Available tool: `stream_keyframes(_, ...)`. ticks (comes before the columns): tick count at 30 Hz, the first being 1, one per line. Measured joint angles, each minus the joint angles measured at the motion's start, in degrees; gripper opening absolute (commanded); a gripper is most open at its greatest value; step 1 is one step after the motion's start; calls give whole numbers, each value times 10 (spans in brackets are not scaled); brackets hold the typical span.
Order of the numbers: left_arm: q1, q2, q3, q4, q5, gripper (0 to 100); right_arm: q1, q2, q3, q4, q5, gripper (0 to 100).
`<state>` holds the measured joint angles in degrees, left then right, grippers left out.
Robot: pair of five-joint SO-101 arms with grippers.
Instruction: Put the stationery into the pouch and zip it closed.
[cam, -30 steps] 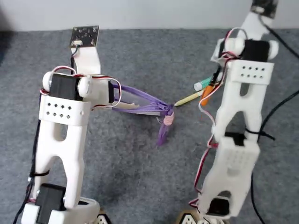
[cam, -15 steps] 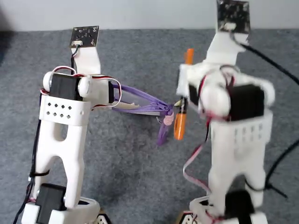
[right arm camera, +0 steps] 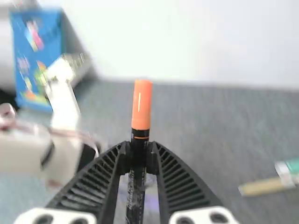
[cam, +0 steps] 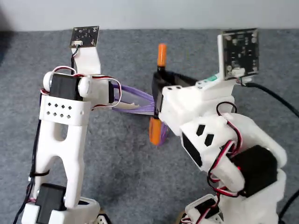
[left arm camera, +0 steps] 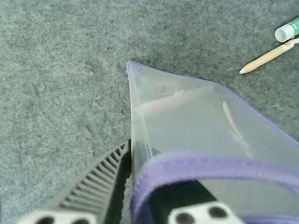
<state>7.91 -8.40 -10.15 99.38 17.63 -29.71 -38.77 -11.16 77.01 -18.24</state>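
Change noted: a second ago my right gripper was out beyond the pouch, beside the pencil. It has since swung across and now sits directly over the pouch's raised end. Its jaws are clamped on the dark barrel of the orange marker, with the cap end pointing away from the pouch and the other end in the air above it. My left gripper is clamped on the pouch's purple edge, holding it up off the grey carpet.

Assessment: the marker is still being carried above the pouch and not yet inside. The pencil and the green-capped pen lie well apart from the pouch and are still to be loaded.

Clearance: the mouth is held wide open, though I expect the tip could still catch on the rim. My right arm crowds that side of the pouch. Bare carpet lies open on the pouch's far side.
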Motion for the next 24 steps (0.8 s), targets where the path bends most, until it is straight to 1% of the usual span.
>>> stream_keyframes(8,0,0,0,0,0,12,-4,-77,244,-296,1,7)
stream_keyframes(11,0,0,0,0,0,12,-4,-87,328,-413,33,7)
stream_keyframes(16,0,0,0,0,0,12,-4,-88,443,-596,113,7)
stream_keyframes(19,0,0,0,0,0,12,-6,-88,491,-653,142,8)
stream_keyframes(24,0,0,0,0,0,12,-30,-94,521,-657,158,9)
